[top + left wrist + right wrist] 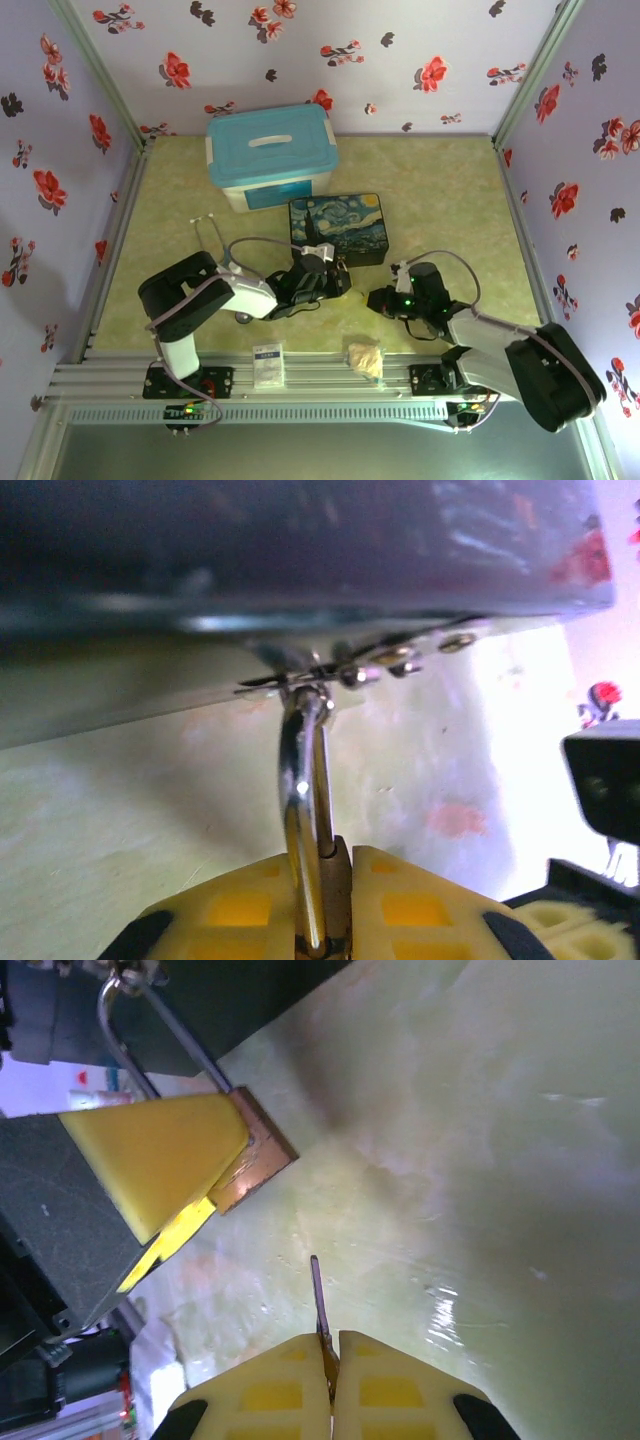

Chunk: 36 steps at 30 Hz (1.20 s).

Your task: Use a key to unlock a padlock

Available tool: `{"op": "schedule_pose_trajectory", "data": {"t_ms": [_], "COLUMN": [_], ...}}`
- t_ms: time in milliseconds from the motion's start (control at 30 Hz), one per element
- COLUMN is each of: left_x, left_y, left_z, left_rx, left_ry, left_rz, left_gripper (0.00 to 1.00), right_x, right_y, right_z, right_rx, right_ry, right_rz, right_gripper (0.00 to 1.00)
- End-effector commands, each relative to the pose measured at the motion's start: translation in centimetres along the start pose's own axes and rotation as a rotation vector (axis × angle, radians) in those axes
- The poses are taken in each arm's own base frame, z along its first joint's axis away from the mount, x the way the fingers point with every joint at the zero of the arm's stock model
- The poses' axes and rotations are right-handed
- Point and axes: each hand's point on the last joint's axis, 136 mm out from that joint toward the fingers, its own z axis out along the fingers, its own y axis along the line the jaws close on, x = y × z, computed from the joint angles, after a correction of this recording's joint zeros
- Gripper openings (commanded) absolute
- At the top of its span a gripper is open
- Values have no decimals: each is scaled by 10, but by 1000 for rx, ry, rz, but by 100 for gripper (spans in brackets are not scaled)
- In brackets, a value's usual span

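Brass padlock, upper left, sat pinched in the left gripper. The right gripper clamped the key just below. Insertion looked pending, and the tip needed lining up with its base.

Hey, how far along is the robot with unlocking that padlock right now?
Done: the left gripper clamps the padlock, and the right gripper pinches the key. In hand: the key points roughly toward the padlock's body, with a gap between them. Left: insert the key, turn it, and free the shackle, which is hooked through the latch on the box.
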Motion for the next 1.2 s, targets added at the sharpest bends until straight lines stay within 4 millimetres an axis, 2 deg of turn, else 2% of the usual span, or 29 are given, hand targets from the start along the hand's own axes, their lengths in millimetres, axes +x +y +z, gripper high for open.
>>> {"op": "schedule_pose_trajectory", "data": {"t_ms": [0, 133, 267, 467, 667, 900, 1033, 1167], "left_x": [-7, -9, -11, -12, -14, -17, -20, -23], "left_y": [-16, -16, -16, -11, -7, -9, -10, -16], "left_z": [3, 3, 1, -3, -5, -7, -8, -9], "left_rx": [124, 150, 152, 86, 41, -27, -78, -84], "left_ry": [-32, -47, -63, -59, -56, -51, -35, -34], "left_rz": [-135, -158, -167, -150, -132, -98, -63, -60], "left_gripper": [0, 0, 0, 0, 0, 0, 0, 0], "right_x": [-3, -10, -20, -33, -32, -26, -21, -17], "right_y": [18, 19, 30, 33, 22, 19, 7, 4], "right_z": [3, 8, 10, 9, 11, 8, 6, 4], "right_rx": [-109, -147, -213, -230, -168, -156, -79, -27], "right_ry": [10, -2, -19, -60, -46, -41, -24, -13], "right_rz": [-10, 22, 25, 20, 14, 31, 33, 5], "right_gripper": [0, 0, 0, 0, 0, 0, 0, 0]}}
